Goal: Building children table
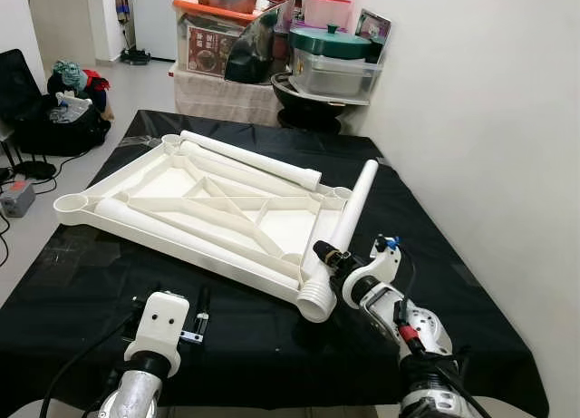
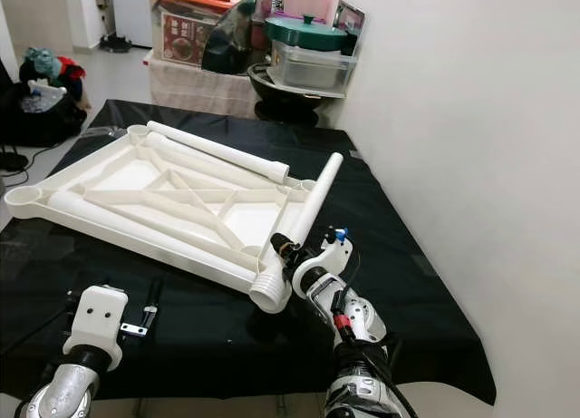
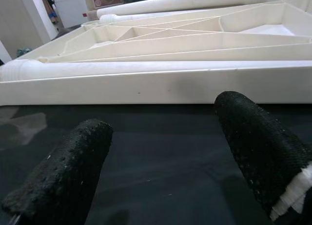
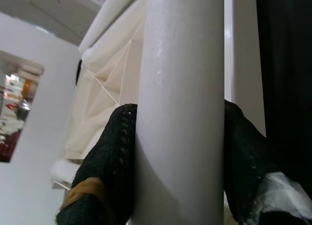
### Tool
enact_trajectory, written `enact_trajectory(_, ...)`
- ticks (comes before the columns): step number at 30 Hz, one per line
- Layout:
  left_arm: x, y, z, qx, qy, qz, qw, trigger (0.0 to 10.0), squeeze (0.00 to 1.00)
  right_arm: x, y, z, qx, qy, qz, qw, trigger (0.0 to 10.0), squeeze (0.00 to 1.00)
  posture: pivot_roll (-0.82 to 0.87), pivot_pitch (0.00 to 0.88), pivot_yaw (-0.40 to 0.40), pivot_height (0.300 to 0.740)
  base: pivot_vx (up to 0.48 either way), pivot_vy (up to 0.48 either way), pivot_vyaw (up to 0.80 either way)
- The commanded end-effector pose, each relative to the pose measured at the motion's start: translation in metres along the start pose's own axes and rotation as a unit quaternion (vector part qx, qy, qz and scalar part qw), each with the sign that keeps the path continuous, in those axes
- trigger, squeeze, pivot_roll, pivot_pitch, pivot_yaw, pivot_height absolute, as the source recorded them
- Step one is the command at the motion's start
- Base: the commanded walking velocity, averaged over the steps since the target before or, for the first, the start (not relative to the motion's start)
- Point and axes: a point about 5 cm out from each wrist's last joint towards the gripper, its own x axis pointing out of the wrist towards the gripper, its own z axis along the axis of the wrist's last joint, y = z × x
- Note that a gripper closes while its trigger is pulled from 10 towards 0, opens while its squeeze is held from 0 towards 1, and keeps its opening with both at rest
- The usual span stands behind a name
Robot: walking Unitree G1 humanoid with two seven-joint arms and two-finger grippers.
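Observation:
A white plastic tabletop (image 1: 172, 196) lies upside down on the black-covered table, its ribs facing up. One white leg (image 1: 249, 160) rests along its far edge and another (image 1: 163, 223) lies inside it. My right gripper (image 1: 330, 258) is shut on a third white leg (image 1: 343, 228) near its threaded end, by the tabletop's near right corner; the right wrist view shows the leg (image 4: 183, 103) between both fingers. My left gripper (image 1: 201, 311) is open, low over the black cloth just in front of the tabletop's near edge (image 3: 156, 86).
The black cloth (image 1: 272, 345) covers the work table. A white wall runs along the right. Beyond the table stand storage boxes (image 1: 331, 64) and a black bowl. A bag and chair (image 1: 41, 110) are on the floor at the left.

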Motion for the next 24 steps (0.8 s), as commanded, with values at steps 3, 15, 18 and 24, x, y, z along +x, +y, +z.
enact_trajectory(3, 0.004, 0.006, -0.001, 0.004, 0.002, 0.003, 1.0, 10.0, 0.0, -0.002, 0.003, 0.018, 0.022, -0.057, 0.008, 0.998, 0.0, 0.0, 0.14, 0.0, -0.155, 0.74, 0.0, 0.0, 0.0)
enact_trajectory(15, 0.015, 0.019, 0.007, -0.002, -0.014, -0.06, 0.998, 10.0, 0.0, -0.002, 0.054, 0.041, 0.045, -0.126, 0.1, 0.986, 0.0, 0.0, 0.14, 0.0, -0.146, 0.74, 0.0, 0.0, 0.0)
enact_trajectory(18, 0.02, 0.028, 0.01, 0.01, -0.019, -0.089, 0.996, 10.0, 0.0, -0.004, 0.064, 0.043, 0.029, -0.132, 0.118, 0.984, 0.0, 0.0, 0.14, 0.0, -0.142, 0.74, 0.0, 0.0, 0.0)
enact_trajectory(24, 0.031, 0.045, 0.032, 0.002, -0.052, -0.153, 0.987, 10.0, 0.0, -0.007, 0.068, 0.046, -0.044, -0.182, 0.103, 0.977, 0.0, 0.0, 0.13, 0.0, -0.136, 0.74, 0.0, 0.0, 0.0)
